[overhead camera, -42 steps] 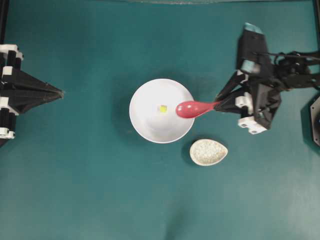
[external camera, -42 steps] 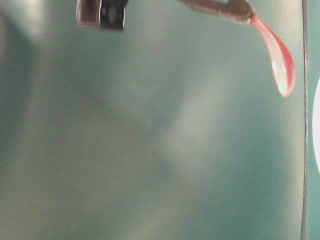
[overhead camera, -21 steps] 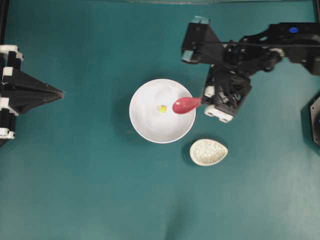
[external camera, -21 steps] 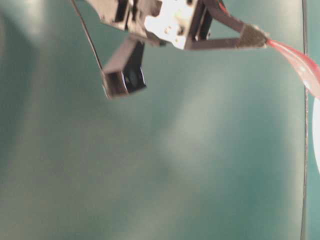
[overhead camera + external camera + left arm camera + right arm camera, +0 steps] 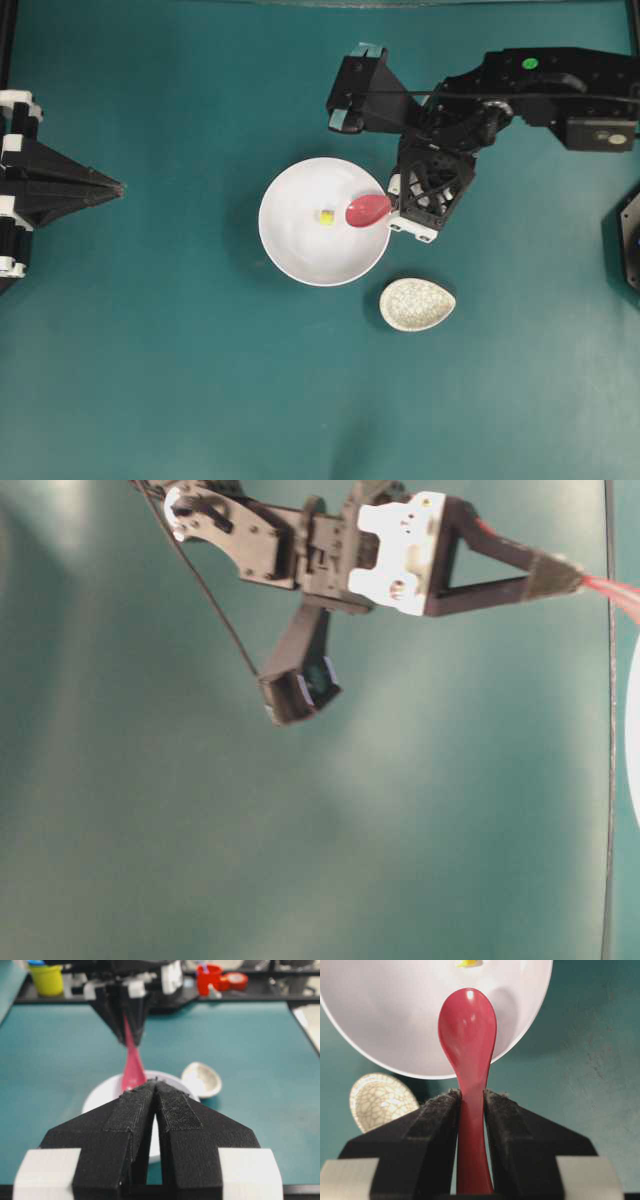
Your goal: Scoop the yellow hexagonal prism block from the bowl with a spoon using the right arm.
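The white bowl (image 5: 300, 255) sits mid-table with the tiny yellow hexagonal prism block (image 5: 326, 217) lying inside it, near the centre. My right gripper (image 5: 392, 207) is shut on the handle of the pink-red spoon (image 5: 368, 210). The spoon's head hangs over the bowl's right inner side, just right of the block and apart from it. In the right wrist view the spoon (image 5: 468, 1035) points down into the bowl (image 5: 395, 1020), and the block (image 5: 468, 963) shows at the top edge. My left gripper (image 5: 120, 186) rests shut at the far left, holding nothing.
A small speckled cream dish (image 5: 417, 304) lies just below and right of the bowl, close under the right arm's wrist. The right arm's camera housing (image 5: 356, 90) juts out above the bowl. A dark fixture (image 5: 630, 245) sits at the right table edge.
The right arm has swung left and closer to the bowl, tipping the spoon steeper. The spoon's head stays over the bowl's right side. The left arm and the block have not moved.
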Motion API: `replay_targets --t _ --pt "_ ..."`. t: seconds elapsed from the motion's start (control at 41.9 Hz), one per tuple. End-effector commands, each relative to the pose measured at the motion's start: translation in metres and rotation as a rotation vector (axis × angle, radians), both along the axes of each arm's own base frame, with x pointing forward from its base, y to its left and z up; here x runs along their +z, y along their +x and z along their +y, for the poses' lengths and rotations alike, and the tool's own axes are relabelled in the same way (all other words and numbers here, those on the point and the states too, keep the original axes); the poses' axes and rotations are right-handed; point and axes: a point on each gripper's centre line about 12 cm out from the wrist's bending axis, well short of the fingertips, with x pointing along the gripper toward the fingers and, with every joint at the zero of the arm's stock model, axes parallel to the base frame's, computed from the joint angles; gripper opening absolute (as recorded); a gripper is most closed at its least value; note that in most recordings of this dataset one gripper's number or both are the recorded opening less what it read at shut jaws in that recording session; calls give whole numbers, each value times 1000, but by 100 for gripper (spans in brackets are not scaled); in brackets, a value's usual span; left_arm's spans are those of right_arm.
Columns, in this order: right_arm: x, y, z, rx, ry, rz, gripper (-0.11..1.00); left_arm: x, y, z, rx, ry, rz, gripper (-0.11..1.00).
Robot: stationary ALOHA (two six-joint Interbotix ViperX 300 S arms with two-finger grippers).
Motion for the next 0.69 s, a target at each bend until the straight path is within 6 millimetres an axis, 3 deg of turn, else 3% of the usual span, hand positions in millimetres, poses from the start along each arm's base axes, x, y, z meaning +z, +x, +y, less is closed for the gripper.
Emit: replay_targets --t 0.0,0.406,0.668 --pt "7 7 -1 -4 -8 -35 24 9 2 0 -1 5 -23 0" --pt "-14 24 -5 -19 -26 -71 24 13 0 0 -2 5 -40 0" --pt "-14 40 -1 -20 -45 -148 24 13 0 0 -2 5 -41 0"
